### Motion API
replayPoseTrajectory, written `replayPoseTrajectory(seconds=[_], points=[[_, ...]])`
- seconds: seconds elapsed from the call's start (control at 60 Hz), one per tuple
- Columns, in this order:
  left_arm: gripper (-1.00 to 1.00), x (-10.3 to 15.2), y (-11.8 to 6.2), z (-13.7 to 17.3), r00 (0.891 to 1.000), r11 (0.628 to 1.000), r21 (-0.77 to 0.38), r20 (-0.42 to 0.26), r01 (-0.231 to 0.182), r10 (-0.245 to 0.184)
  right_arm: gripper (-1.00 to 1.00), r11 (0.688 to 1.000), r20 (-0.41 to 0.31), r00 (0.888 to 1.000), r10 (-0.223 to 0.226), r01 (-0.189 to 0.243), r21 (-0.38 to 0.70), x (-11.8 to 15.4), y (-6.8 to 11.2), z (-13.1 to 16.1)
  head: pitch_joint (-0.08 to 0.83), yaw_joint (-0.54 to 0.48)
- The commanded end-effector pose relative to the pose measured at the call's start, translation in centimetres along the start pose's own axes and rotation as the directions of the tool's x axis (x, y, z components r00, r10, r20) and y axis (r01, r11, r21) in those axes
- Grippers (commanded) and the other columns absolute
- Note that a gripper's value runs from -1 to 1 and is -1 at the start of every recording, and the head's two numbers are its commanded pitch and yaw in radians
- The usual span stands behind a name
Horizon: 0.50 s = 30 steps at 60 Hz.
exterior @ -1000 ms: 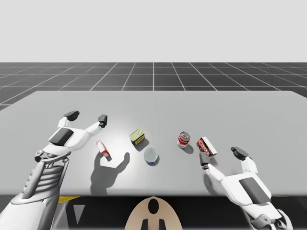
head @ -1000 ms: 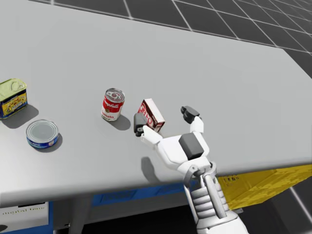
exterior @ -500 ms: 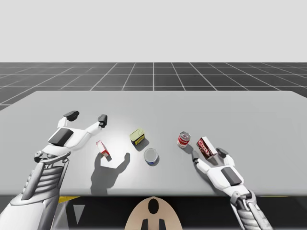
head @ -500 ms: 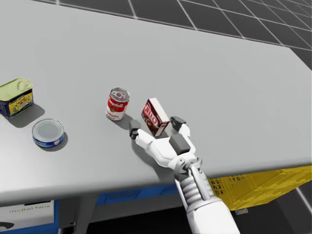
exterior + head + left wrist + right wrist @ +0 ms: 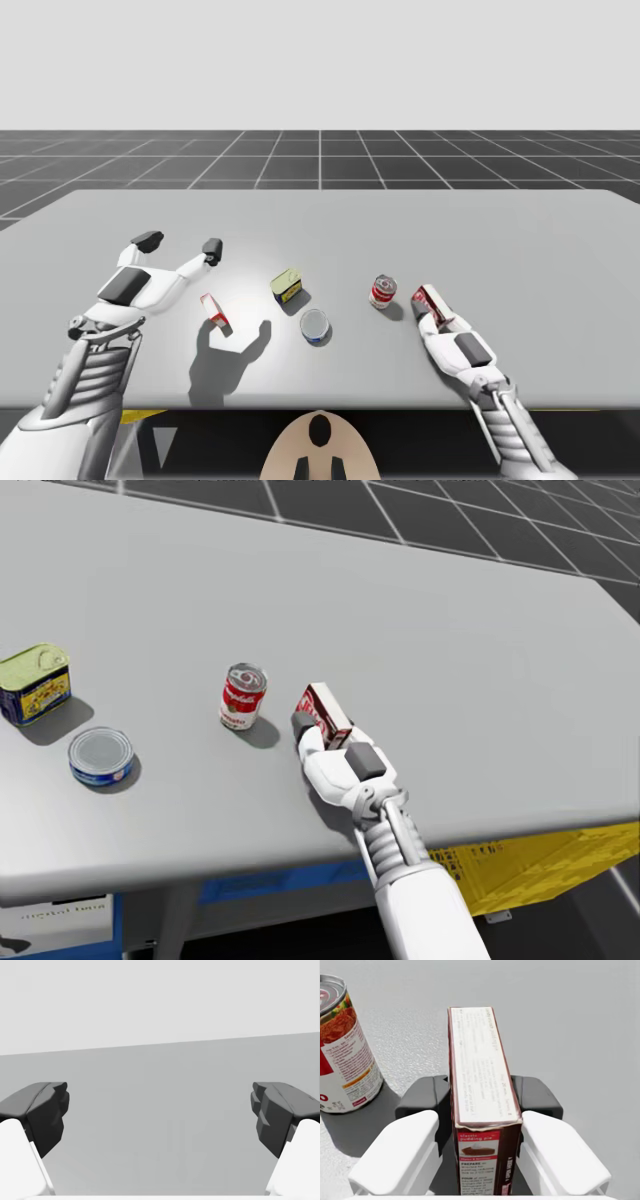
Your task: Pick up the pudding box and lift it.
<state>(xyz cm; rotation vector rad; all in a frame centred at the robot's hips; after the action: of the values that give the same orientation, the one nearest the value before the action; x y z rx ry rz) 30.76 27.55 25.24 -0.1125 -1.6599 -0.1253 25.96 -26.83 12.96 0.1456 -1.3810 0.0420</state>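
The pudding box [image 5: 479,1067], dark brown with a red label, stands on edge on the grey table [image 5: 520,240], right of centre. It sits between the fingers of my right gripper [image 5: 480,1097], and both dark pads press its long sides, so the gripper is shut on it. The high view shows the same box [image 5: 428,297] and right gripper [image 5: 434,312], as does the head view with box [image 5: 330,710] and gripper [image 5: 326,734]. My left gripper [image 5: 180,243] hovers open over the table's left side, with nothing between its fingers [image 5: 42,1110].
A red soup can [image 5: 384,291] stands just left of the pudding box, close to my right gripper's left finger. A flat blue can [image 5: 315,326], a yellow-green tin [image 5: 287,286] and a small red-and-white box [image 5: 214,311] lie further left. A yellow crate [image 5: 530,865] sits below the table's edge.
My right gripper slid forward around the pudding box and closed on its sides. My head has turned slightly. The left arm stayed still.
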Motion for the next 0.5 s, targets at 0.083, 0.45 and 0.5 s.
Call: replayPoseTrajectory(seconds=[0.083, 0.45, 0.5], points=[[-1.0, 0.0, 0.03, 0.0, 1.0, 1.0, -0.001, -0.001, 0.0, 0.0, 1.0, 1.0, -0.012, 1.0, -0.015, 0.015, -0.004, -0.46, -0.24, 0.14, 0.677, -0.41], [-1.0, 0.0, -0.01, 0.08, 1.0, 1.0, 0.0, 0.002, 0.001, -0.001, 0.99, 1.0, -0.013, 1.0, -0.017, 0.017, 0.011, -0.94, -0.13, 0.16, 0.375, -0.44], [-1.0, 0.01, 0.01, 0.1, 1.0, 1.0, 0.0, 0.003, 0.001, -0.001, 1.0, 1.0, -0.011, 1.0, -0.015, 0.015, 0.014, -0.92, -0.07, 0.2, 0.356, -0.45]])
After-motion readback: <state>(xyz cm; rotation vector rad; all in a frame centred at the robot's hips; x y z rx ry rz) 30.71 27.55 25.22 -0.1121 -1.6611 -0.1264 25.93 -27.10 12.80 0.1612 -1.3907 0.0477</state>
